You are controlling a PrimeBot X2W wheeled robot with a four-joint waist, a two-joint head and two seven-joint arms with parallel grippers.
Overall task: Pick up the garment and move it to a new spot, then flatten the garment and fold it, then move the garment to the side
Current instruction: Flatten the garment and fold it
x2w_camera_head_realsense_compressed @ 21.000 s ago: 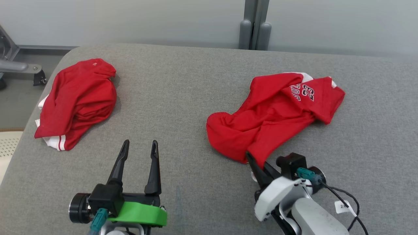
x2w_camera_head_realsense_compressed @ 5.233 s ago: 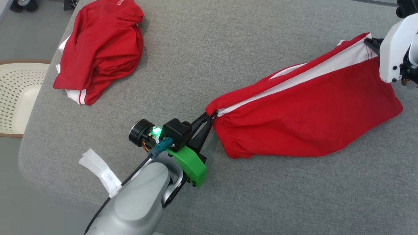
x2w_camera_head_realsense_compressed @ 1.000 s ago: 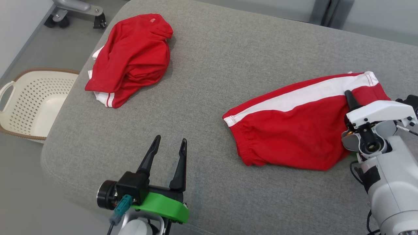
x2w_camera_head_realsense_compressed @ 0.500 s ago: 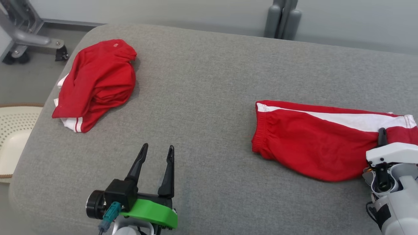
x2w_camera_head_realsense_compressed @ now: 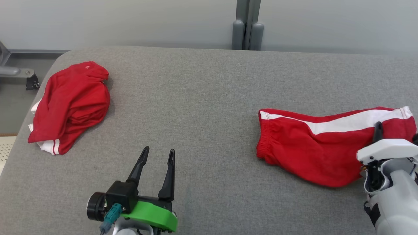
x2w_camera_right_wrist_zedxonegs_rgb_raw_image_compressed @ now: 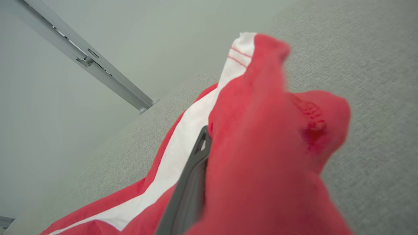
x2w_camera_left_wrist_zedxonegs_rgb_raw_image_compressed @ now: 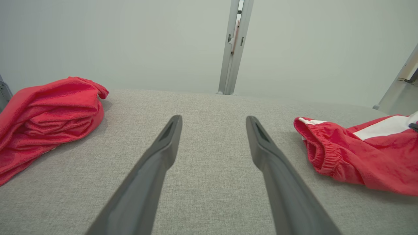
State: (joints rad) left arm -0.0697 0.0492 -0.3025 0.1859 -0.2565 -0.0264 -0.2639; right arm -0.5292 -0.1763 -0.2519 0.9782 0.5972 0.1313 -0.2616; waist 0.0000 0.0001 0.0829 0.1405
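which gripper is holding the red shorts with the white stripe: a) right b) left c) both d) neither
a: the right gripper is shut on the leg end of the shorts, while the left gripper stands open, well apart from them.

Matt grey woven cloth over the table point(x2w_camera_head_realsense_compressed: 202, 98) (coarse weave), shorts point(x2w_camera_head_realsense_compressed: 303, 147) on it soft matt red cloth, fingers point(x2w_camera_left_wrist_zedxonegs_rgb_raw_image_compressed: 153, 169) matt dark plastic, post point(x2w_camera_head_realsense_compressed: 243, 19) beyond the table smooth grey metal.
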